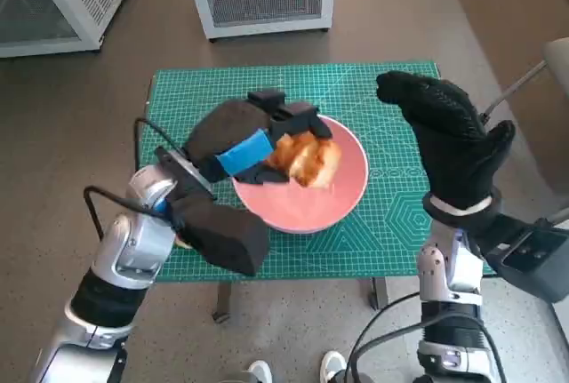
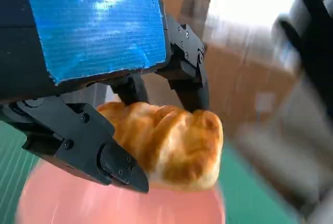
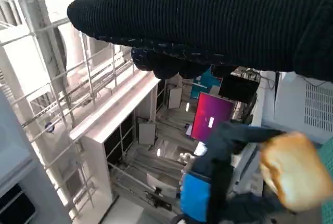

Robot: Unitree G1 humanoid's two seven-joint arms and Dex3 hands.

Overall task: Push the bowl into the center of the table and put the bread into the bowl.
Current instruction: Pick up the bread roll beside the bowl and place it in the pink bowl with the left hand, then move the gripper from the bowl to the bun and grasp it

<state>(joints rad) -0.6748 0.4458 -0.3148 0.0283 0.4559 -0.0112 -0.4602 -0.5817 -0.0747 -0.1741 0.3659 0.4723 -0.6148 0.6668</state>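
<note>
Bread [image 1: 307, 159] was gripped by left robot hand [image 1: 267, 147] over the pink bowl [image 1: 342, 196], which sat mid-tabletop [image 1: 391, 214]. Right robot hand [image 1: 444, 134] was raised, fingers apart, empty.

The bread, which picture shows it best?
The left wrist view: the bread fills the middle, close and sharp, held by the left hand. The head view shows it small, over the pink bowl. The right wrist view shows only a blurry piece at the edge.

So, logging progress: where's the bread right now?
In the head view the bread sits mid-table, held by the left hand just over the pink bowl.
</note>
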